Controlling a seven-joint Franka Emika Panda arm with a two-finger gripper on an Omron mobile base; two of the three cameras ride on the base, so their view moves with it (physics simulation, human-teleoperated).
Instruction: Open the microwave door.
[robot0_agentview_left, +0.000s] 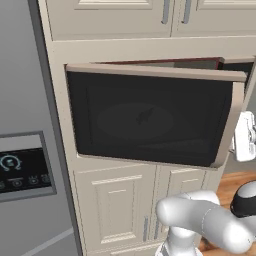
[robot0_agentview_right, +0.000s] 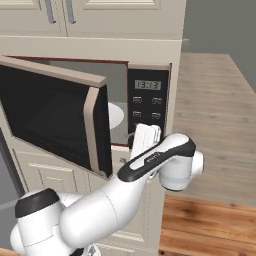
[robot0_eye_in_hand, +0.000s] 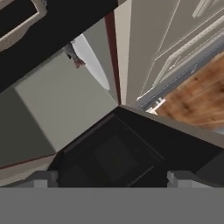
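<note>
The microwave door stands partly open, hinged at the left, free edge swung out from the microwave. The gripper sits at the cavity opening, right of the door edge; it is open.

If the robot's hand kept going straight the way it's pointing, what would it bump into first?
Probably the dark tinted-glass microwave door, which lies straight ahead of the hand in the hand view. Beyond it are the microwave's grey cavity and white round turntable plate. Depth is hard to judge.
</note>
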